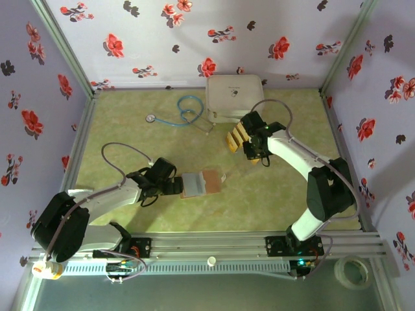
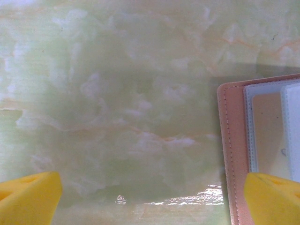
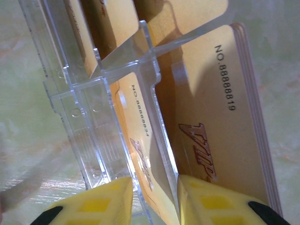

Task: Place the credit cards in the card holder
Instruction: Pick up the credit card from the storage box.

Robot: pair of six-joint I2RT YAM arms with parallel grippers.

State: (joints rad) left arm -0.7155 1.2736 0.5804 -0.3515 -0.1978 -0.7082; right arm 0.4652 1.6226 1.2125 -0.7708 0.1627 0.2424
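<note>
The card holder lies open in the middle of the table, pale grey-blue inside facing up. Its reddish-brown edge and clear pockets run along the right of the left wrist view. My left gripper is at its left edge, jaws wide open over bare table, with one fingertip over the wallet. The golden credit cards stand in a clear plastic rack. My right gripper is down at the rack, its jaws a narrow gap apart, astride one card and a clear divider.
A big white rounded case sits at the back, just behind the card rack. A blue stethoscope lies to its left. A thicker stack of cards fills the neighbouring slot. Flowered walls close in the table.
</note>
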